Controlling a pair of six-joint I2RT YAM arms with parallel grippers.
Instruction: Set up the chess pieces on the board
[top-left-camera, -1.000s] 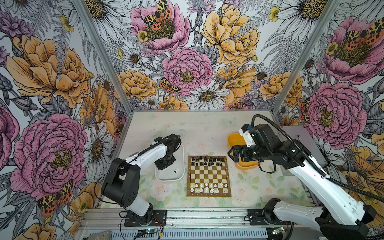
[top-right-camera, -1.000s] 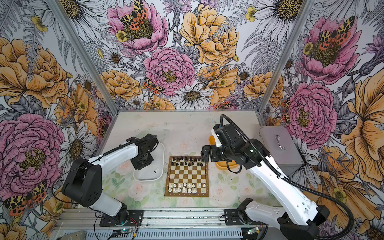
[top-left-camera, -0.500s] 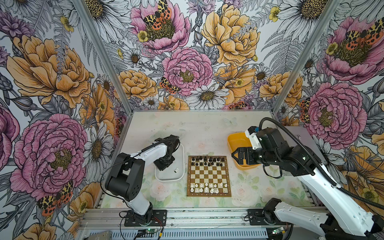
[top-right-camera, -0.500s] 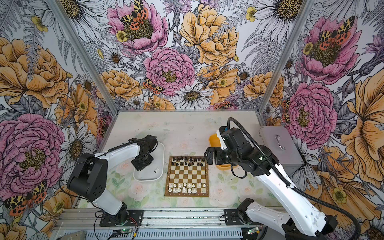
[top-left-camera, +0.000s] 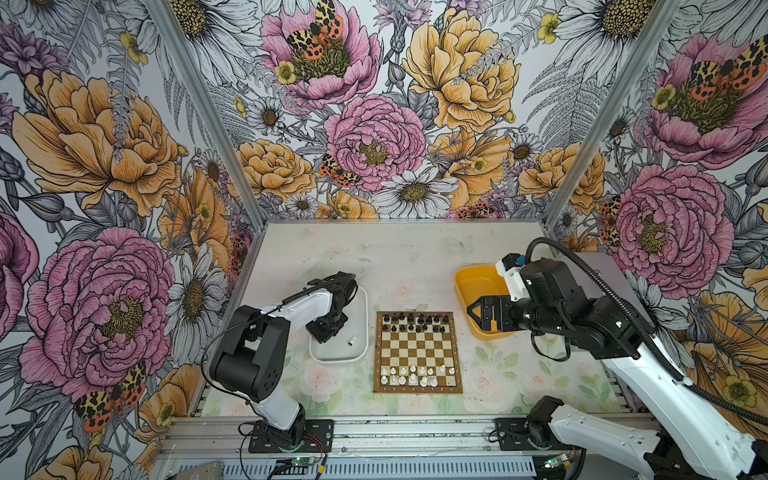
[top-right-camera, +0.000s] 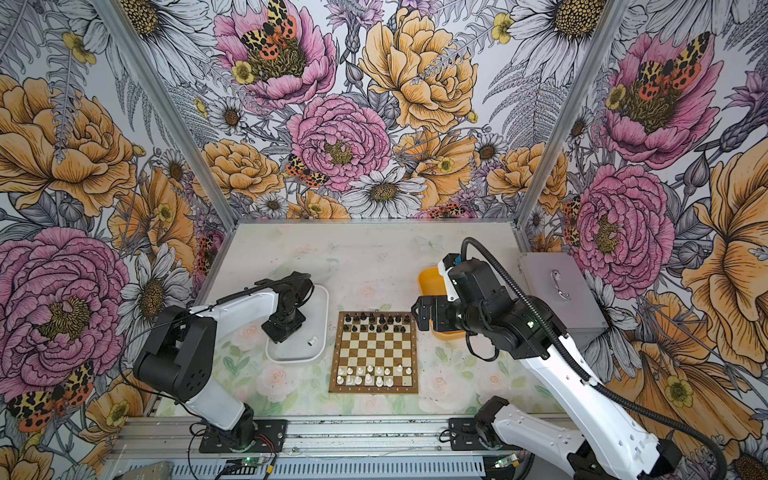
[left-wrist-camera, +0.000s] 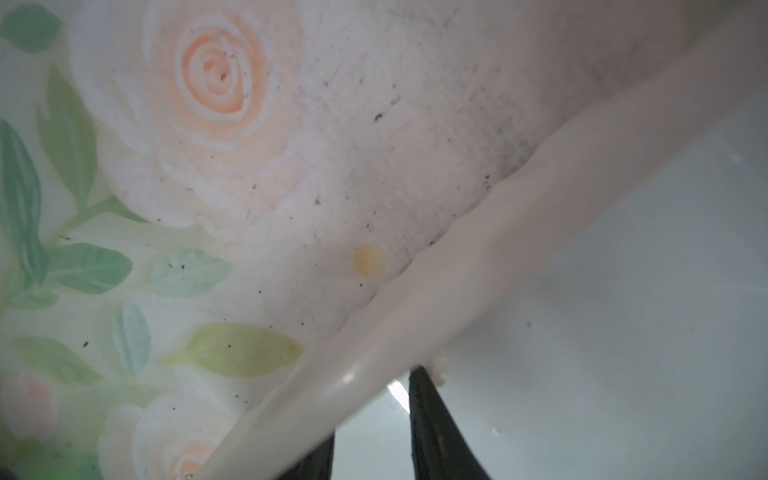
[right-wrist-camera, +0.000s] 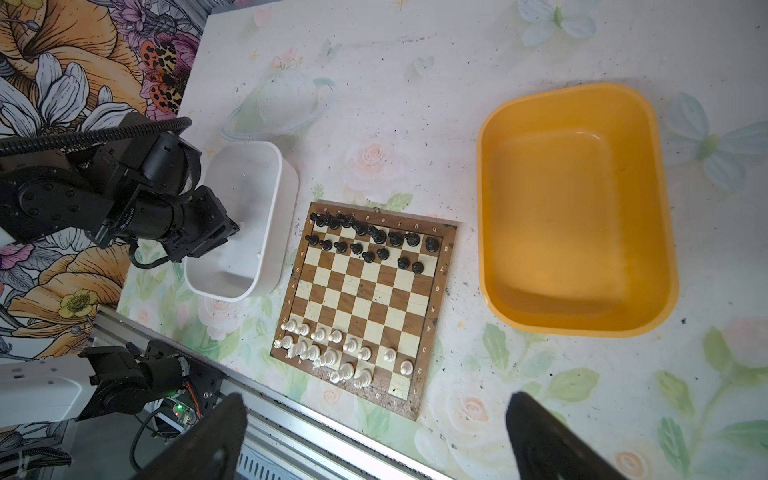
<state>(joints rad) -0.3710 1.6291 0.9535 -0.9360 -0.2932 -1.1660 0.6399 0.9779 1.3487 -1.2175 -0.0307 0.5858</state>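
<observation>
Floral tabletop carries the board at centre, black chess pieces along its 12 o'clock edge, white chess pieces at 6, the left gripper narrow-jawed in the white tray at 9, grip unclear, the right gripper spread wide above the yellow tray at 2.

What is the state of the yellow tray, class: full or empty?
Empty: in the right wrist view the yellow tray shows a bare floor, nothing inside.
</observation>
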